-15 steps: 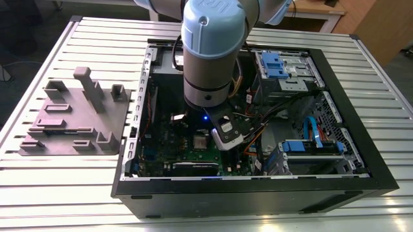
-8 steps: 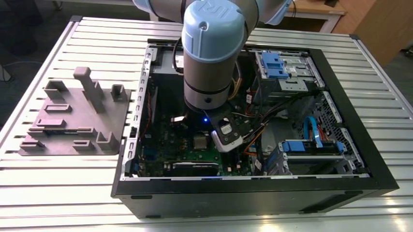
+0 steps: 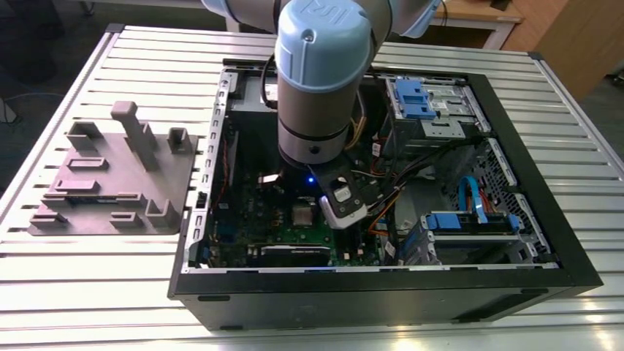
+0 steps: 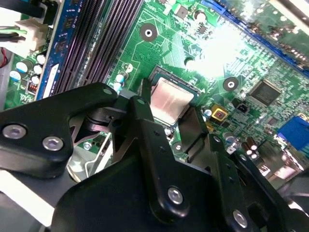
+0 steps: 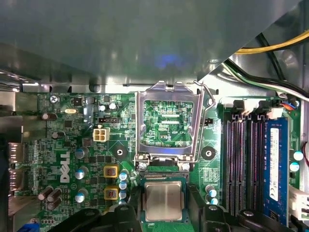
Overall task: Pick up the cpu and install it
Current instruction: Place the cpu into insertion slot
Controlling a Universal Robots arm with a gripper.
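Here the tool hangs low inside the open computer case on the desk, right over the cpu. The cpu lies flat on the green motherboard, silver top up, just beside the swung-open socket frame. Whether the tool clamps the cpu or has let go, I cannot tell. A grey moulded tray sits on the desk, on the exterior view's left of the case.
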